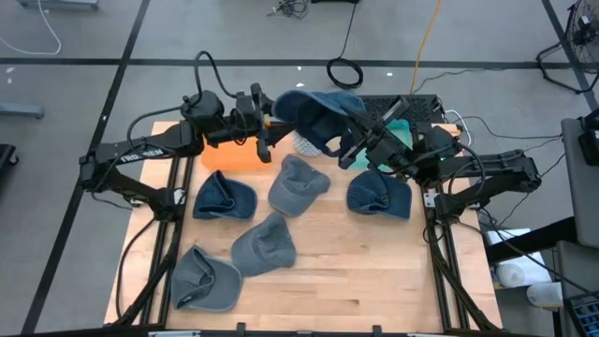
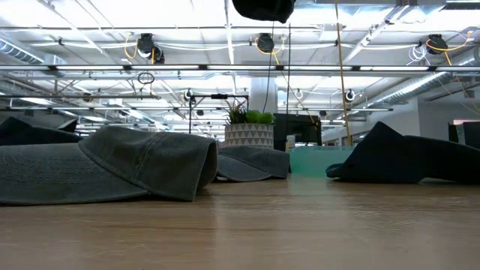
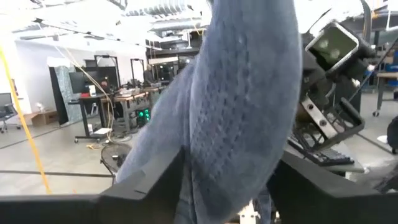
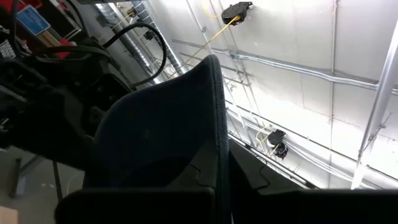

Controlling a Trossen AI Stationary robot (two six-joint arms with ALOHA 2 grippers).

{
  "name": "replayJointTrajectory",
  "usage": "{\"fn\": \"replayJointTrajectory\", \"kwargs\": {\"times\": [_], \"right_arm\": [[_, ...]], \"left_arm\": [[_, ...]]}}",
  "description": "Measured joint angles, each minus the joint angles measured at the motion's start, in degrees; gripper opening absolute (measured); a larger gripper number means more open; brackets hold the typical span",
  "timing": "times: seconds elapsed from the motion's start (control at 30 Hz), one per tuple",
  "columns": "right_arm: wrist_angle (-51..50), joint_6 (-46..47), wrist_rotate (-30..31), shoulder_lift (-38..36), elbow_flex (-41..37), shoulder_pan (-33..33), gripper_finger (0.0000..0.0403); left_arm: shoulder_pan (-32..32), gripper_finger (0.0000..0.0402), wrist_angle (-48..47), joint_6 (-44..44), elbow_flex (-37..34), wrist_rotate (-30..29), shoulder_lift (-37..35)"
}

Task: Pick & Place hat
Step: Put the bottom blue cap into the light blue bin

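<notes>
A blue cap hangs in the air between both grippers, over the table's far part; in the low view only its dark underside shows at the top. My left gripper is still closing on its left side and my right gripper is shut on its right side. Several other caps lie flat on the table: two dark blue and three grey. My left gripper has the cap's stitched blue brim between its two still-open fingers, coming level from the table's left. The cloth stands up past the fingers, and the cap is lifted clear of the table. My right gripper pinches the cap's stiff, curved dark edge, which looks like the back rim, between its two fingers. It comes from the table's right, slanting upward. The cap is clear of the table.
An orange box sits at the far left, below my left arm. A teal bin is at the far right, and a white patterned plant pot stands under the held cap. Bare wood lies toward the near right.
</notes>
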Motion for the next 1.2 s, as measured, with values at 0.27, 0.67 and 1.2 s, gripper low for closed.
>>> {"fn": "replayJointTrajectory", "kwargs": {"times": [0.27,0.67,1.2], "right_arm": [[-0.43,0.00,-0.09,-0.02,-0.07,0.00,0.0004],[-1.03,0.02,-4.76,-0.09,-0.07,0.02,0.0004],[-2.44,17.98,-4.13,-0.92,-0.68,2.05,0.0164]], "left_arm": [[0.00,0.0118,3.71,-5.91,0.00,-0.37,-0.07],[-0.15,0.0019,2.98,-5.23,0.00,1.17,-0.04],[-0.18,0.0008,4.82,16.60,-0.02,-2.69,-4.69]]}}
